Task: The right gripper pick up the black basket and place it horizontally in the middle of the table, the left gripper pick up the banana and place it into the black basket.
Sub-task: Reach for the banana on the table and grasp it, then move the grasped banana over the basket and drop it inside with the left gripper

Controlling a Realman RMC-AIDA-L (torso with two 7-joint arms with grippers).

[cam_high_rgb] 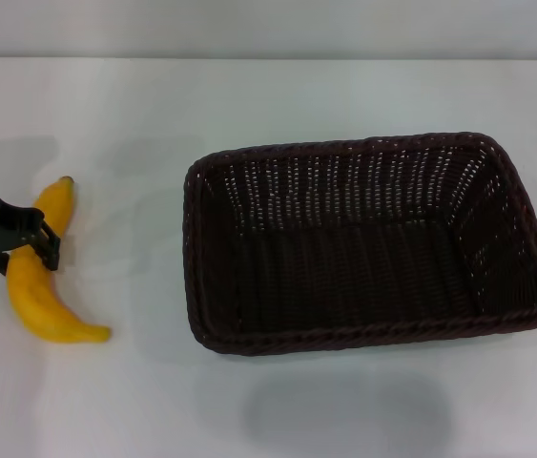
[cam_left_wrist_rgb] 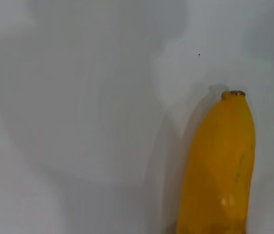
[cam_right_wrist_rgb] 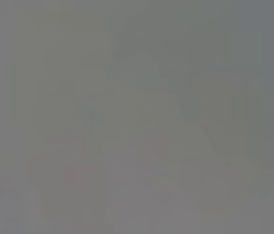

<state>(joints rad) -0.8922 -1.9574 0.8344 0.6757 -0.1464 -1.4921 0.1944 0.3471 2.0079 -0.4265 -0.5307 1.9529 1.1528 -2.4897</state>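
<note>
Basket first: the black basket (cam_high_rgb: 363, 243) is the largest thing on the white surface (cam_high_rgb: 134, 105), a dark woven rectangle with sloping openwork sides and a braided rim. It sits upright with its long sides running left to right, taking up the middle and right of the surface, and its inside holds nothing.

Well apart from it, at the left edge of the scene, lies the banana (cam_high_rgb: 39, 286). It is curved and yellow-orange, one tip pointing to the far side and the other curling toward the near side and right. In the left wrist view the banana (cam_left_wrist_rgb: 219, 170) lies flat on the surface (cam_left_wrist_rgb: 78, 122), its small dark tip showing.

The left pincer (cam_high_rgb: 34, 243), all black, reaches in from the left edge and sits across the middle of the banana, its fingers open around the fruit and closing while the fruit rests on the surface.

The right pincer shows in no view; the right wrist view gives only a plain grey field.
</note>
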